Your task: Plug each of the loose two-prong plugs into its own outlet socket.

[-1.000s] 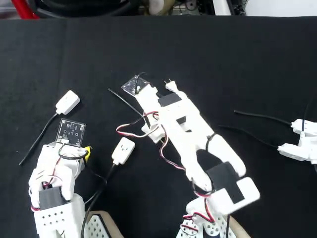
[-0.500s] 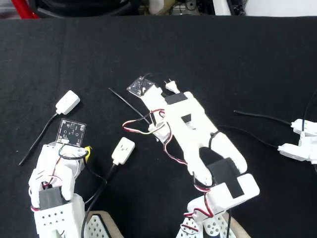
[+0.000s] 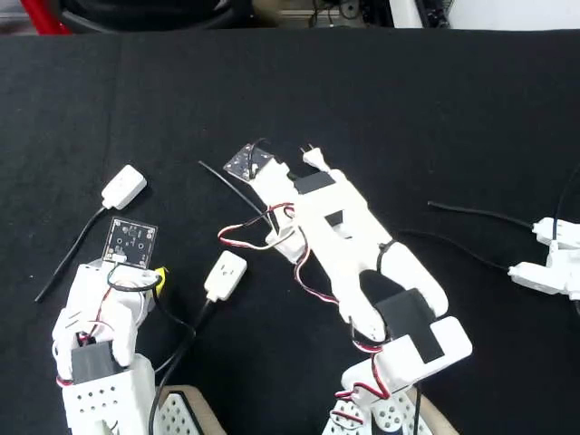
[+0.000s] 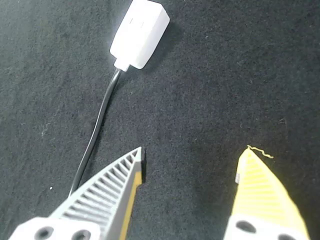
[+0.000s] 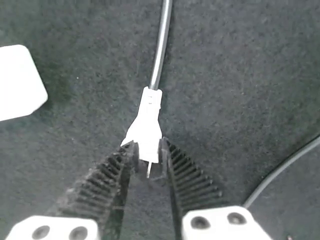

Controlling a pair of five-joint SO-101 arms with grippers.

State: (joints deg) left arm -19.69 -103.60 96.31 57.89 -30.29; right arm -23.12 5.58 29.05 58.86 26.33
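My right gripper (image 5: 148,145) is shut on a small white two-prong plug (image 5: 149,125), whose cable runs straight away from the fingers. In the high view this plug (image 3: 314,159) is hidden under the right arm (image 3: 344,227) near the table's middle; the plug seen past the arm's end is another, loose one. My left gripper (image 4: 194,150) is open above bare black cloth, with a white outlet socket (image 4: 139,35) and its black cord a short way ahead. That socket (image 3: 124,186) lies at the left. A second socket (image 3: 225,275) lies between the two arms.
The table is covered in black cloth (image 3: 408,100). Two thin black cables (image 3: 471,213) cross the right side towards white connector pieces (image 3: 548,272) at the right edge. Another black cable (image 3: 227,186) runs under the right arm. A white block (image 5: 17,82) lies beside the held plug.
The right arm's wrist swung slightly right, then came back left and a little lower, and its gripper has just shut on the plug. The left arm and both sockets stayed put.
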